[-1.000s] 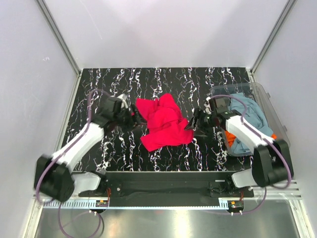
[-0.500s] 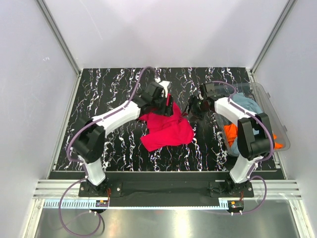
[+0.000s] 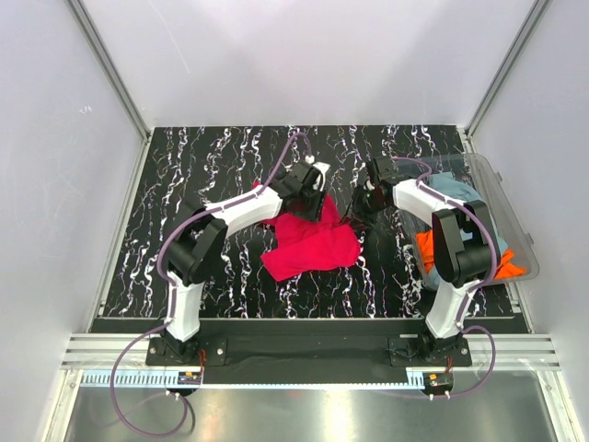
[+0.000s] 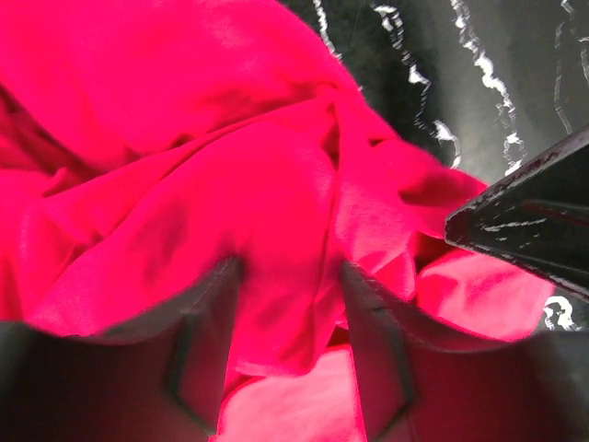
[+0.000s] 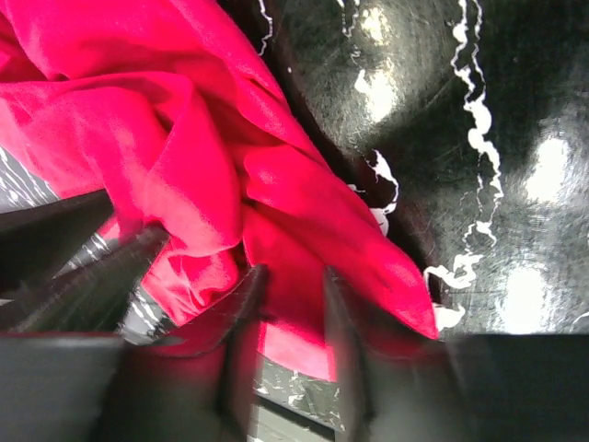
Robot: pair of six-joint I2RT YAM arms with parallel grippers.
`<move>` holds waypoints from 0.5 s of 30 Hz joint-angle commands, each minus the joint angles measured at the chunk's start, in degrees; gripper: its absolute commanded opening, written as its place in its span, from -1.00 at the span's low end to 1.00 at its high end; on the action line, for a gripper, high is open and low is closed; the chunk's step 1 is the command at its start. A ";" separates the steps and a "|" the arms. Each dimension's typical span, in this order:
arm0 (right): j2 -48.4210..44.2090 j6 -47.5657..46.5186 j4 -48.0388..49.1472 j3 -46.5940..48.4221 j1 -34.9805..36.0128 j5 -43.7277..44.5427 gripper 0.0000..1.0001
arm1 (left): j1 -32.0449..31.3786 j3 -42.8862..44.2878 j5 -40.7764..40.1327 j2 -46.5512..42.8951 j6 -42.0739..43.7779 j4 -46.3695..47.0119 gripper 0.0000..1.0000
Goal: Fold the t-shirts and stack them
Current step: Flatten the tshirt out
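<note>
While wrist views show red t-shirt (image 4: 230, 184) | tub (image 3: 518, 226): top view only

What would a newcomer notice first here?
A crumpled red t-shirt lies central on the black table, with the left gripper and right gripper at its far edge, red cloth between their fingers. At the right edge a clear tub holds a grey-blue shirt and an orange shirt.

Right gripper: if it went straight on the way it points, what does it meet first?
The red t-shirt: the wrist view shows cloth between the fingers of the right gripper, right at the tips. Behind it probably the table; depth is unclear.
</note>
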 commanded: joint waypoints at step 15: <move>-9.81 -7.27 -14.55 19.34 -1.37 24.01 -1.00 | 11.32 3.90 -12.21 -27.52 -2.47 -7.77 -1.00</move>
